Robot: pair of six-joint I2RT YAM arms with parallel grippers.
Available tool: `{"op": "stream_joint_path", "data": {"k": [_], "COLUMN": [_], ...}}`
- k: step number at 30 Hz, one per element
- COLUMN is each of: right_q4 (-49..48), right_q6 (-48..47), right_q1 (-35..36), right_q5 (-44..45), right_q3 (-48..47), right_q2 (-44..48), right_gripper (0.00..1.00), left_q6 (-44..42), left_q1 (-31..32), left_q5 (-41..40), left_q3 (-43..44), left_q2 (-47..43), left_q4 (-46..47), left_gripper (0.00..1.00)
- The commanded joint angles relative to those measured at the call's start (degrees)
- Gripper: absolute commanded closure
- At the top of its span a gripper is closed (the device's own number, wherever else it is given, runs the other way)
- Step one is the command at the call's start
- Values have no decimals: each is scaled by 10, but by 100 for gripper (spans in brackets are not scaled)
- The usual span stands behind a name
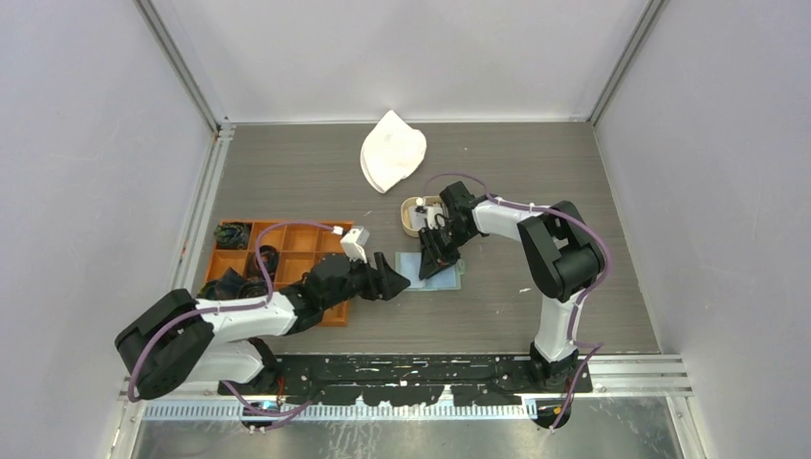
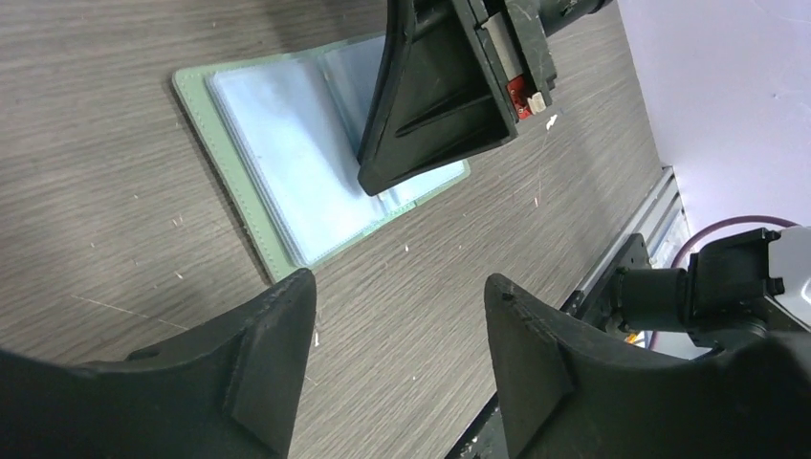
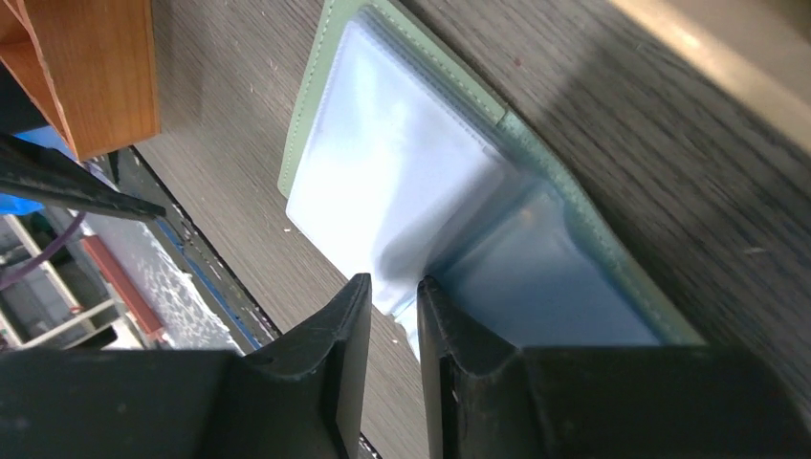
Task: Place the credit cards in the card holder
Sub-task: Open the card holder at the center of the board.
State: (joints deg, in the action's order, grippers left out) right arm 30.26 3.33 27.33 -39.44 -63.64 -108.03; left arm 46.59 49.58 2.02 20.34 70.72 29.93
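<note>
The right end effector (image 3: 394, 298) is closed to a narrow slit. The edge of a clear inner leaf of the card holder (image 2: 277, 143) sits in that slit, but the jaws are still closing and have not pinched the leaf yet. The left end effector (image 2: 397, 296) has its jaws wide apart with nothing between them, and it hangs just off the holder's near edge.

The card holder lies open and flat on the bench (image 1: 536, 191), pockets up. In the top view it is directly under the right end effector and at about 3 o'clock from the left one. Its long axis runs roughly from 9 to 3 o'clock.

Neither end effector holds any of the credit cards. An oval wooden tray (image 1: 409, 222) sits at 12 o'clock from the holder, close to the right arm. It has something pale in it, too small to name. The orange tray (image 1: 287, 239) lies at 9 o'clock, beside the left arm.

As I judge it, the right arm is about to hold a pocket open, so fetching a card would fall to the free left arm.
</note>
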Motion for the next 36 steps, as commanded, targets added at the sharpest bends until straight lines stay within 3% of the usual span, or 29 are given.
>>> {"op": "stream_joint_path", "data": {"k": [1, 8, 22, 31, 36], "right_q4": [-20, -28, -23, -19, -17], "right_q6": [27, 41, 32, 27, 24], "right_q1": [5, 8, 10, 10, 10], "right_q5": [-21, -37, -23, -19, -22], "right_q3": [7, 10, 7, 5, 4], "right_q2": [-12, -12, -9, -13, -14], "right_gripper": [70, 73, 73, 72, 73], "left_q6": [31, 39, -41, -44, -34], "left_q1": [-2, -1, -1, -1, -1], "left_q5": [7, -15, -70, -23, 3], "left_q3": [9, 53, 162, 198, 195], "left_q2": [27, 84, 147, 197, 199], "left_q4": [39, -21, -178, -177, -157], "left_gripper": [38, 47, 44, 45, 54]}}
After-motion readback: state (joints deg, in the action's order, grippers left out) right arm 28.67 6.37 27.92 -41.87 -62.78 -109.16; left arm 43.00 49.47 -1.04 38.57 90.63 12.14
